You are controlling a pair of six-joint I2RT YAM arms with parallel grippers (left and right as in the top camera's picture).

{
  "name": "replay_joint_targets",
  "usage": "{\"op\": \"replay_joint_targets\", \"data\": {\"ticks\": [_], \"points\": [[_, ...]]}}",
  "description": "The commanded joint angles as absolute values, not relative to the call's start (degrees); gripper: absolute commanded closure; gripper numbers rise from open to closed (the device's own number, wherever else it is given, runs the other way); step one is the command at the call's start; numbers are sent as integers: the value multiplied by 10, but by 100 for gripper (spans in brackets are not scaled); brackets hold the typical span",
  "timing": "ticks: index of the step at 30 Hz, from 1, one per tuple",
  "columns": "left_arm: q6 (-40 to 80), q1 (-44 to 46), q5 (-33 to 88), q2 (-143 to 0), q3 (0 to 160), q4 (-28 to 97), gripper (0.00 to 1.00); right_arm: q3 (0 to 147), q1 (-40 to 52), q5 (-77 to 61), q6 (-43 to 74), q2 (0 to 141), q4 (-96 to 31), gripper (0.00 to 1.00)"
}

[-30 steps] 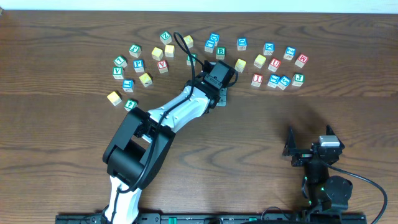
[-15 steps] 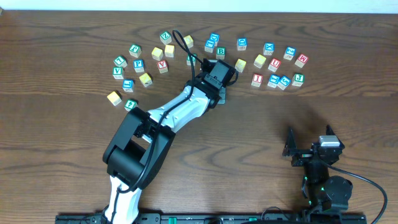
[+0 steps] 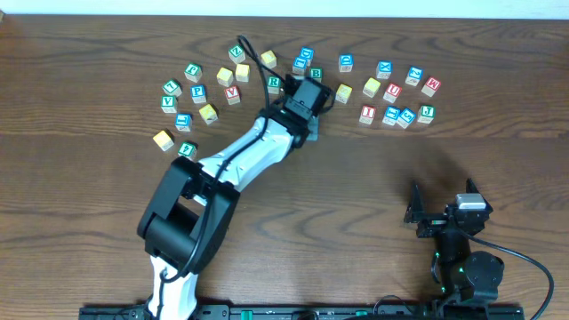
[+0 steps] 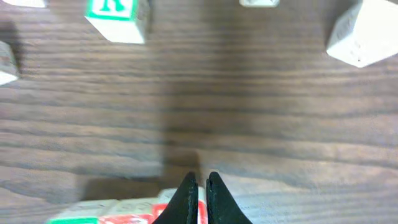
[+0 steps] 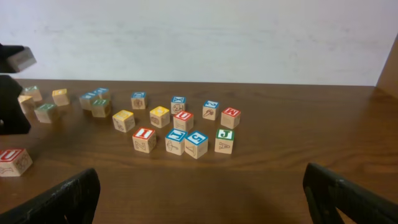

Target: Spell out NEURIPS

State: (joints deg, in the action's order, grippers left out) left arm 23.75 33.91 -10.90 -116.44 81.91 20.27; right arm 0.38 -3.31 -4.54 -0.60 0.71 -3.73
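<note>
The left tool (image 3: 305, 100) is clenched, its fingertips (image 4: 188, 196) pressed nearly together. It sits low over the middle of the surface (image 3: 373, 178), toward the far edge. At its tips, the left wrist view shows a short row of cubes (image 4: 106, 211) with green and red top edges (their letters are cut off by the frame). The green R cube (image 3: 274, 83) (image 4: 118, 18) lies just beyond the tool, nearer the far edge. The red U cube (image 3: 393, 91) (image 5: 183, 120) and red I cube (image 3: 367, 113) (image 5: 143, 138) lie near each other, not touching, in the cluster toward the far right corner. The green J cube (image 3: 427, 112) (image 5: 224, 140) is at that cluster's right end. The blue P cube (image 3: 198, 92) sits in the far left group. The right tool (image 3: 443, 200) (image 5: 205, 205) is released, jaws spread wide, by the near edge toward the right corner, well apart from every cube.
</note>
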Motion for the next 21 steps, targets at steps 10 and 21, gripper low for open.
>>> {"op": "replay_joint_targets", "data": {"ticks": [10,21], "points": [[230,302,-121,-1176,834,201,92,3,-37,-48,-1,4,-39,1],[220,303,-93,-1184,831,192,93,3,-37,-48,-1,4,-39,1]]}}
